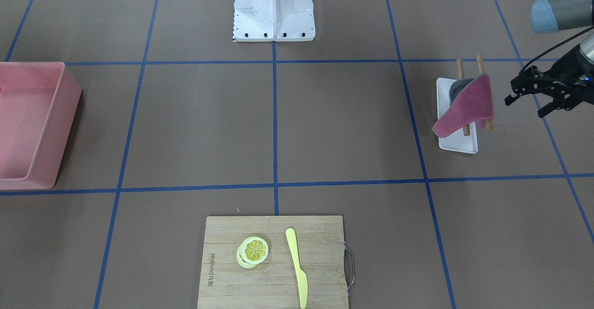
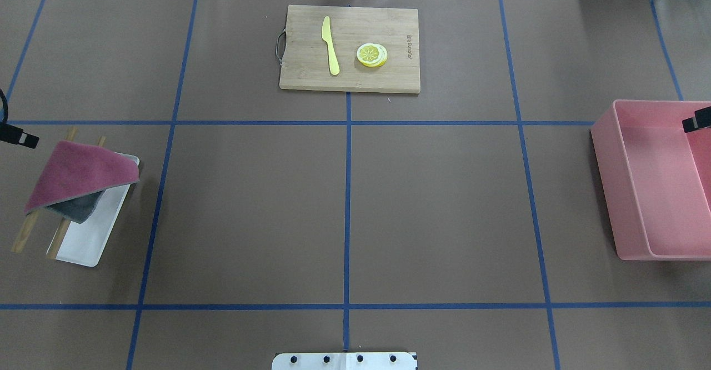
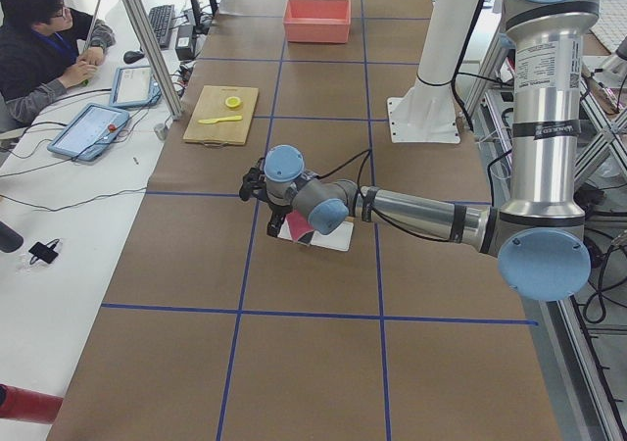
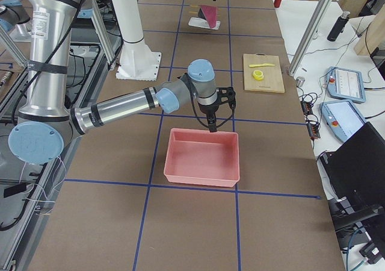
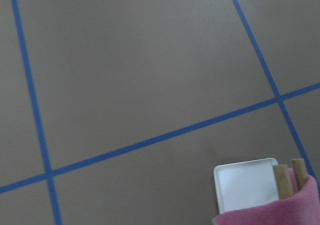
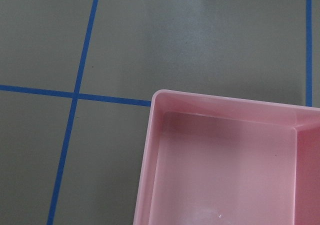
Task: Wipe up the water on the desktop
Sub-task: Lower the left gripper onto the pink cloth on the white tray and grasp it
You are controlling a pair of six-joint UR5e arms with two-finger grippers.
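Observation:
The brown desktop (image 1: pixel 209 123) with blue tape lines shows no water that I can make out. A magenta cloth (image 1: pixel 468 107) with a grey underside hangs over two wooden sticks (image 1: pixel 459 70) on a white tray (image 1: pixel 459 144). My left gripper (image 1: pixel 524 106) is open and empty, hovering just beside the cloth on the side away from the table's middle. The cloth also shows in the overhead view (image 2: pixel 78 173) and the left wrist view (image 5: pixel 270 210). My right gripper (image 2: pixel 697 121) shows over the pink bin (image 2: pixel 605 142); it is open.
A bamboo cutting board (image 2: pixel 350 75) with a yellow knife (image 2: pixel 331 45) and lemon slices (image 2: pixel 372 54) lies at the far middle edge. The white robot base (image 1: pixel 274 9) stands at the near middle. The pink bin (image 1: pixel 28 179) is at the robot's right end.

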